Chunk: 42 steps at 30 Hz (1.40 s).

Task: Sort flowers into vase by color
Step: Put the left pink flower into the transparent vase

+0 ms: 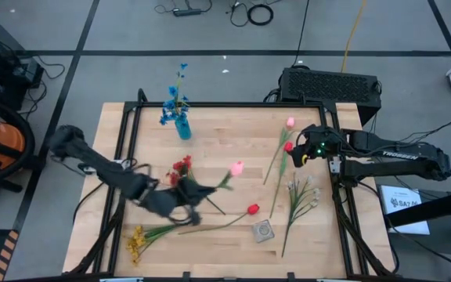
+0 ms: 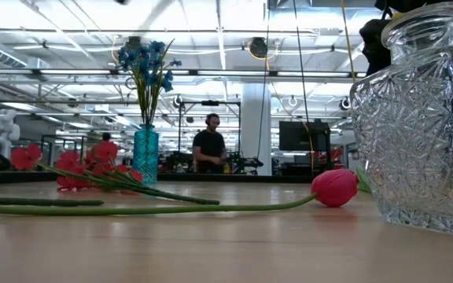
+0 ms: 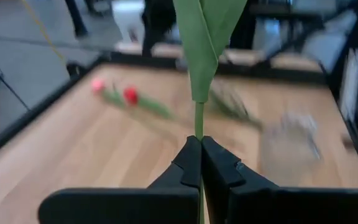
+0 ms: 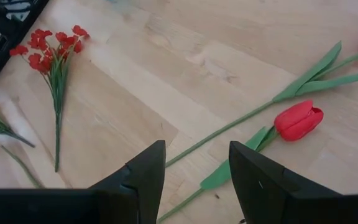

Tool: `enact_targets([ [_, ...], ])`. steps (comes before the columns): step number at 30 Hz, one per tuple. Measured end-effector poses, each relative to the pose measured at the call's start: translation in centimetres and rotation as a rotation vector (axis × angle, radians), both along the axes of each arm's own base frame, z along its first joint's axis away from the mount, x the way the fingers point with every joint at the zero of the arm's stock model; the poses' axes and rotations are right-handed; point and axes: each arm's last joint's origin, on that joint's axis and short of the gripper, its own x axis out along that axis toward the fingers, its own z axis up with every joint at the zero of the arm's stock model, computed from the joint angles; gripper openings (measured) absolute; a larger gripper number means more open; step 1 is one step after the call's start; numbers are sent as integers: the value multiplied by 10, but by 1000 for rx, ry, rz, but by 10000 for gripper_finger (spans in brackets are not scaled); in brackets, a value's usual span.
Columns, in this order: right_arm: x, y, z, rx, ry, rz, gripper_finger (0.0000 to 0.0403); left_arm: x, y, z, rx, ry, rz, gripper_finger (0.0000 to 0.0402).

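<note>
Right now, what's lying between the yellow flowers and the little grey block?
In the high view, a red tulip lies between the yellow flowers and grey block.

Beyond the wooden table (image 1: 233, 129) lies a grey floor (image 1: 131, 31) crossed by black tape lines, while ceiling strip lights (image 2: 211, 35) brighten the hall where a person (image 2: 209, 145) stands far off.

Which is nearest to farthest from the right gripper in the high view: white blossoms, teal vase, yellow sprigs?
From the right gripper:
1. White blossoms, just below it, right side of the table.
2. Teal vase, far edge, holding blue sprays.
3. Yellow sprigs, near left corner.
</note>
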Motion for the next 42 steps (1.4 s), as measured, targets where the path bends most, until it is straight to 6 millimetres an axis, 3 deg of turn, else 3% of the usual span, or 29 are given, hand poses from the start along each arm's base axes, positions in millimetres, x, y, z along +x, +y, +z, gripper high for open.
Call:
enact_targets([
  [8,-2,3,-3,3,48,122,169,86,-3,-18,33,-510,-132,1],
  [13,-2,4,-3,-24,58,199,169,138,-18,-23,23,-551,-214,1],
  [16,-2,4,-3,-35,60,239,169,159,-24,-21,16,-563,-249,1],
  [21,-3,5,-4,-47,74,299,169,166,-26,-16,0,-509,-181,1],
  [32,-5,6,-5,-80,107,341,169,148,-72,-13,-37,-440,-48,1],
  [42,-2,5,-3,-92,76,338,169,150,-74,-21,-28,-413,-100,1],
])
